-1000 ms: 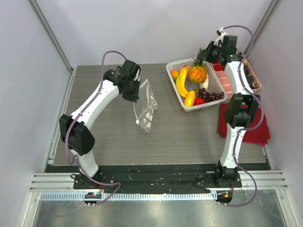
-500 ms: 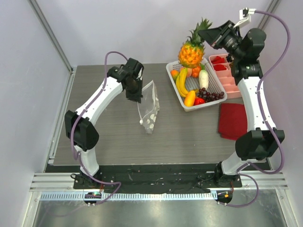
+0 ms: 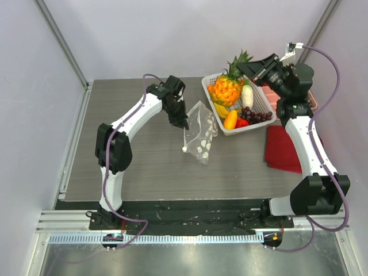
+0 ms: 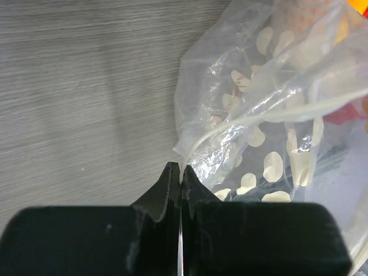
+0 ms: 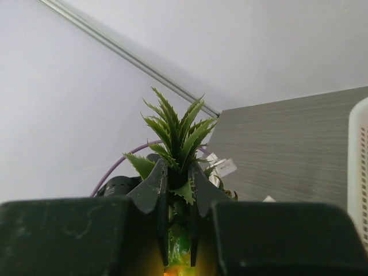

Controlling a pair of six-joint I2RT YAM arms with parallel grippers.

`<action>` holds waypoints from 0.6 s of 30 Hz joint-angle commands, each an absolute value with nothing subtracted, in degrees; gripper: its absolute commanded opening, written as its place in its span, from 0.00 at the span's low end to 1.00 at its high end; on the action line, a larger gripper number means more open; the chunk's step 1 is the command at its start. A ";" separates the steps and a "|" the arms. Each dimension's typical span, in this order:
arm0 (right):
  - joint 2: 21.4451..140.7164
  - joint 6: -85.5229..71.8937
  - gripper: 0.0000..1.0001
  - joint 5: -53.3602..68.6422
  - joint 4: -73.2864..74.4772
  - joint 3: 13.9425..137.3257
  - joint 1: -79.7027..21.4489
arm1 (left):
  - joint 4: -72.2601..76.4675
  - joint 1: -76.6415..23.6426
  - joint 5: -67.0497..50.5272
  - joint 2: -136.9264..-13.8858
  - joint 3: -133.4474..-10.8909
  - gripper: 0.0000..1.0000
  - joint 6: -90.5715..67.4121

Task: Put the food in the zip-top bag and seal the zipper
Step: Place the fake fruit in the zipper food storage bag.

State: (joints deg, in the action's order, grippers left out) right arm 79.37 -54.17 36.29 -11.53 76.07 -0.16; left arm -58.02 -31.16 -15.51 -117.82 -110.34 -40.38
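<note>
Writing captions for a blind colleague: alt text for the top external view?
The right gripper holds an orange scaly toy pineapple by its green leaves over a white mesh basket of fruit; the left gripper pinches a clear white-dotted plastic bag above the grey table.

The left gripper (image 4: 179, 174) has its two black fingers pressed together on the edge of the zip-top bag (image 4: 253, 86). The bag, clear, crinkled and printed with white dots, spreads up and to the right of the fingertips. Its zipper (image 4: 287, 112) curves as a thin whitish strip from the gripper toward the right edge. Grey wood-grain surface (image 4: 75, 86) fills the left.
</note>
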 commanded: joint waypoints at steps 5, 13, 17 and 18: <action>75.50 -58.89 0.01 35.24 -22.59 76.28 -4.66 | -55.80 -31.38 -16.97 -114.53 -111.27 0.00 -42.73; 74.71 -55.99 0.01 35.33 -22.94 78.57 -4.48 | -66.61 -28.04 -0.39 -102.23 -109.51 0.00 -29.98; 74.36 -55.46 0.01 35.07 -22.77 78.22 -4.48 | -70.92 -30.05 18.42 -100.19 -109.07 0.00 -23.04; 74.18 -54.85 0.01 35.07 -22.59 78.22 -4.48 | -73.89 -30.41 20.98 -100.89 -109.42 0.00 -21.98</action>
